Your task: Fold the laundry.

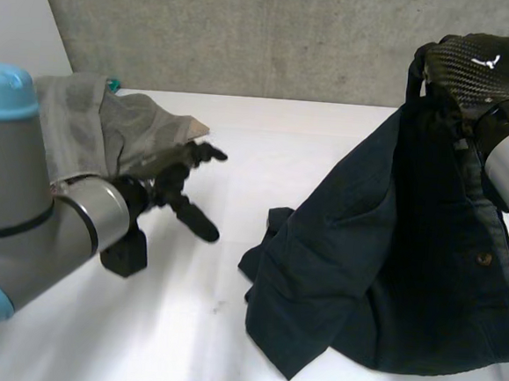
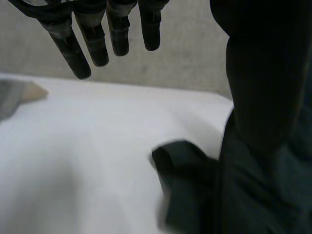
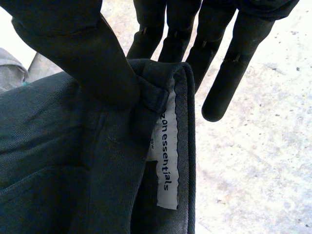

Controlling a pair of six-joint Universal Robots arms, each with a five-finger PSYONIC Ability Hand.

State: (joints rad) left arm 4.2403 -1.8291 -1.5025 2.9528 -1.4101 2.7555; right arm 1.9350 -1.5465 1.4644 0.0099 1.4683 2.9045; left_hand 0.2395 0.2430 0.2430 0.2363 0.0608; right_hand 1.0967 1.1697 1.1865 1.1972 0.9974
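Dark navy twill garment (image 1: 388, 280): it is at the right side of the white surface (image 1: 226, 329), its top lifted and its lower part spread in folds on the surface.

At the far left a crumpled grey cloth (image 1: 109, 130) lies near the back edge, against the concrete wall (image 1: 249, 31). Just in front of it the left hand (image 1: 171, 184) hovers above the surface, released, its fingers spread and grasping nothing. In the left wrist view those fingers (image 2: 92, 39) hang straight over bare surface (image 2: 73, 161), apart from the dark garment (image 2: 263, 146), with a corner of the grey cloth (image 2: 9, 97) off to one side.

Further right, a folded corner of the garment points toward the middle of the surface, and a small metal button (image 1: 485, 258) shows on the hanging part. At the far right the right hand (image 1: 476, 67) is raised and grasps the garment's top. In the right wrist view the thumb (image 3: 83, 53) pinches the waistband (image 3: 58, 161) against the straight fingers (image 3: 219, 58), beside a white sewn-in label (image 3: 165, 156).
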